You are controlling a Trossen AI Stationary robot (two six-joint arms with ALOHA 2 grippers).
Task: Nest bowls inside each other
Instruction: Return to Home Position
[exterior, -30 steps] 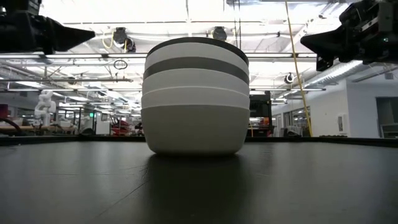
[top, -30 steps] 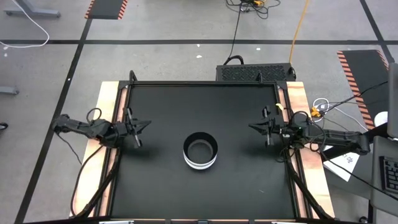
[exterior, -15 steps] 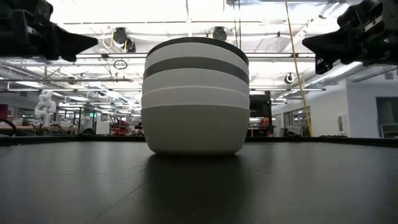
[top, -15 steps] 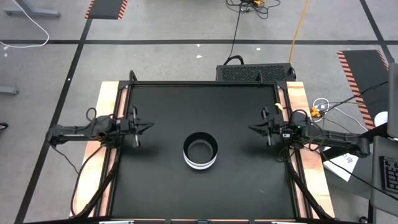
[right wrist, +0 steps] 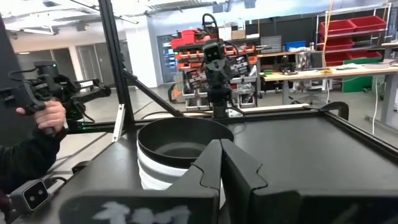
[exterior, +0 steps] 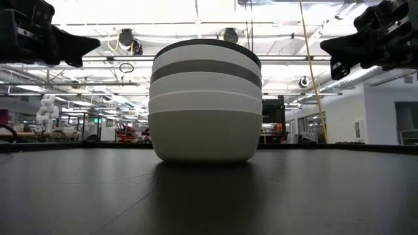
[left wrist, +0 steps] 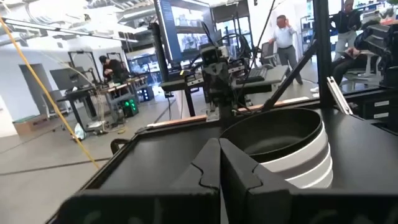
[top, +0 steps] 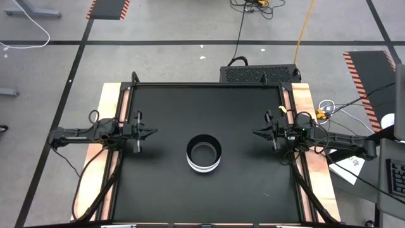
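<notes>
Black table (top: 158,190), lab floor around it. One stack of bowls (top: 204,154), black on top, sits midway between the claws. Left claw (top: 152,133) and right claw (top: 255,132) are pinched closed and empty, at opposite table edges. Nesting looks done. Only homing is left, no grasp needed.

Bright ceiling strip lights (exterior: 130,13) glaring white in the low view, stacked bowls (exterior: 205,124) backlit, faint soft shadow on matte black worktop (exterior: 313,196), even light from overhead
</notes>
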